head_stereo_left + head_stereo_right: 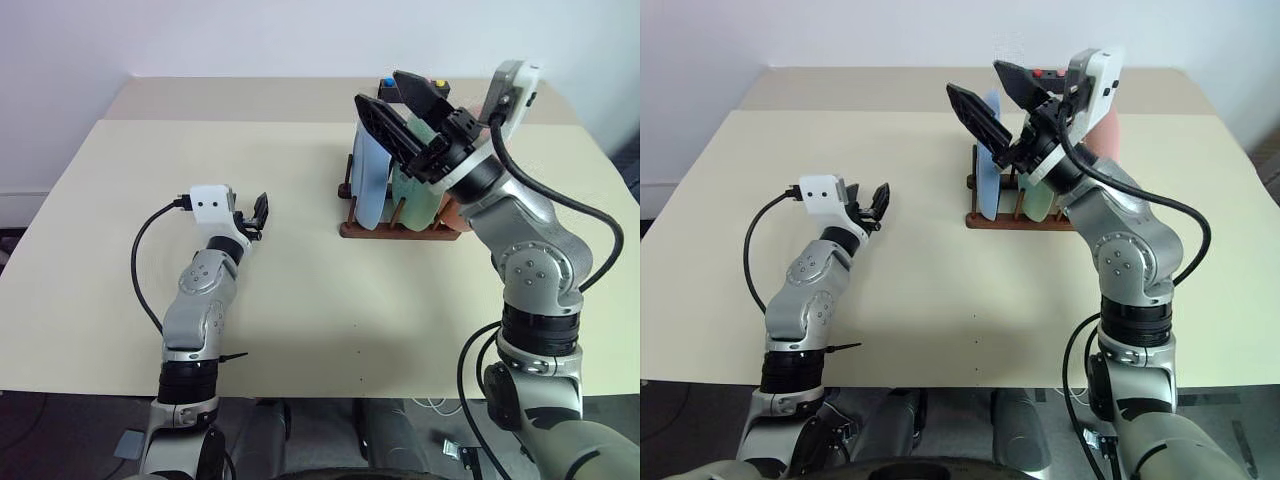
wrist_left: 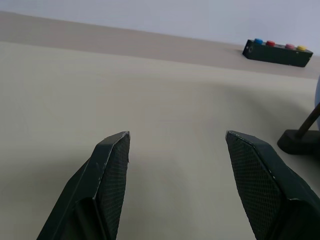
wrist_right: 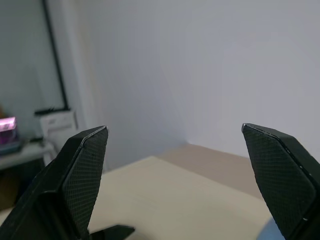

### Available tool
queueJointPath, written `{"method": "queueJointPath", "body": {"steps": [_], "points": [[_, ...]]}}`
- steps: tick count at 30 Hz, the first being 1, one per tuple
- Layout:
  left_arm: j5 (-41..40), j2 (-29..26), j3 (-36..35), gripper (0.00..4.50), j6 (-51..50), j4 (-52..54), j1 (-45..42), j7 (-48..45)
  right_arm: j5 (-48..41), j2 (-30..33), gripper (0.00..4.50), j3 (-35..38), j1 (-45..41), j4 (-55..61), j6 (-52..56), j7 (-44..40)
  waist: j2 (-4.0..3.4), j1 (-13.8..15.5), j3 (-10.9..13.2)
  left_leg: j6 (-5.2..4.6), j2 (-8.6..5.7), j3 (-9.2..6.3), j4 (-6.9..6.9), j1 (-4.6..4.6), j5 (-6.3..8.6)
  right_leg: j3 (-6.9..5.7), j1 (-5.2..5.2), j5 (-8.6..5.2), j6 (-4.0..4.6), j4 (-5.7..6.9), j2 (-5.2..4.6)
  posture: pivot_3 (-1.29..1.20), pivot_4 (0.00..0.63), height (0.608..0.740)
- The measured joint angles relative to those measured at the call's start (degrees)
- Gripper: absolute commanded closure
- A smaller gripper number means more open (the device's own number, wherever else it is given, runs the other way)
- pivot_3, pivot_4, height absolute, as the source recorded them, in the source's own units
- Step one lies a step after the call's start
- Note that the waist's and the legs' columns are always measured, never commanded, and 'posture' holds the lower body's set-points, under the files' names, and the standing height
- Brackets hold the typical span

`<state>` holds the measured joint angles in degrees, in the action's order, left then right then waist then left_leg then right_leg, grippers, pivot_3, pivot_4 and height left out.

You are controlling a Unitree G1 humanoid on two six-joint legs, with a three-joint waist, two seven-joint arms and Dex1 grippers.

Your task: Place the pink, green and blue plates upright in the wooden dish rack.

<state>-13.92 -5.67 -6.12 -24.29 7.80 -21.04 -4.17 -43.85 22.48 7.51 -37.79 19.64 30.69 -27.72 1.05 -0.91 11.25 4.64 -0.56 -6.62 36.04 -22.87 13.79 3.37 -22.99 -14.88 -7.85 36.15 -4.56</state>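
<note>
The wooden dish rack (image 1: 400, 228) stands at the table's far right of centre. Three plates stand upright in it: the blue plate (image 1: 368, 185) on the left, the green plate (image 1: 412, 195) in the middle, and the pink plate (image 1: 1105, 135) on the right, mostly hidden behind my right arm. My right gripper (image 1: 402, 110) hovers above the rack, tilted upward, open and holding nothing. In the right wrist view its fingers (image 3: 87, 165) frame the wall and part of the table. My left gripper (image 1: 258, 215) rests low over the table at the left, open and empty, well apart from the rack.
A small black box with coloured buttons (image 2: 277, 52) lies at the far edge behind the rack. The table (image 1: 300, 300) is a wide beige surface. One foot of the rack (image 2: 300, 140) shows in the left wrist view.
</note>
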Motion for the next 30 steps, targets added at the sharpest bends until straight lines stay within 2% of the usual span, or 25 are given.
{"method": "queueJointPath", "body": {"steps": [6,20,23,24,25,27,30], "points": [[0.0,-0.2,0.0,1.37,0.0,-0.2,0.0,-0.6,1.0,1.3,0.16,0.4,0.9,1.6,-2.4,-2.8,0.00,-0.1,0.0,0.00,0.00,0.00,0.00,-0.01,0.00,0.00,-0.02,0.00,0.00,-0.01,0.00,0.00,0.150,0.734],[0.2,-0.2,0.1,1.37,0.1,-0.4,-0.1,-0.7,1.6,1.8,0.16,0.8,1.6,1.7,-2.5,-3.5,0.00,0.0,0.0,0.00,0.00,0.00,0.00,-0.02,0.00,0.00,-0.02,0.00,0.00,-0.02,-0.01,0.00,0.150,0.734],[1.5,-3.0,2.6,1.37,3.7,-6.4,-3.2,-4.6,2.3,13.8,0.16,17.5,22.7,2.1,-3.8,-11.6,0.19,3.6,-0.1,-0.07,-0.03,-0.38,0.13,-0.39,0.03,-0.56,0.42,-0.07,-0.07,-0.60,-0.09,0.00,0.150,0.734],[2.2,-4.5,2.1,1.37,4.9,-9.2,-3.5,-5.5,2.9,15.7,0.16,23.3,29.8,-0.3,-3.8,-13.1,0.08,3.8,-0.1,-0.18,-0.07,-0.21,0.13,-0.50,0.10,-0.42,0.31,-0.05,-0.08,-0.74,-0.14,0.00,0.150,0.734],[2.5,-5.9,0.8,1.37,5.6,-11.6,-3.5,-5.8,3.1,15.9,0.16,26.4,32.7,-1.8,-3.9,-13.8,-0.05,3.2,0.0,-0.25,-0.07,-0.03,0.14,-0.50,0.14,-0.25,0.24,-0.04,-0.10,-0.74,-0.18,0.00,0.150,0.734],[2.7,-5.0,0.9,1.37,6.6,-13.6,-4.0,-6.3,2.8,16.2,0.16,27.6,32.5,-1.9,-4.8,-14.4,-0.40,1.0,0.0,-0.31,-0.05,0.34,0.14,-0.42,0.17,0.08,0.07,0.05,-0.26,-0.68,-0.20,0.00,0.150,0.734],[2.7,-2.5,3.9,1.37,8.2,-13.8,-5.4,-7.7,2.2,17.0,0.16,26.6,30.3,-0.7,-5.9,-15.1,-0.38,-0.2,0.0,-0.28,0.07,0.25,0.09,-0.27,0.05,0.03,0.12,0.07,-0.21,-0.53,-0.03,0.00,0.150,0.734]]}}
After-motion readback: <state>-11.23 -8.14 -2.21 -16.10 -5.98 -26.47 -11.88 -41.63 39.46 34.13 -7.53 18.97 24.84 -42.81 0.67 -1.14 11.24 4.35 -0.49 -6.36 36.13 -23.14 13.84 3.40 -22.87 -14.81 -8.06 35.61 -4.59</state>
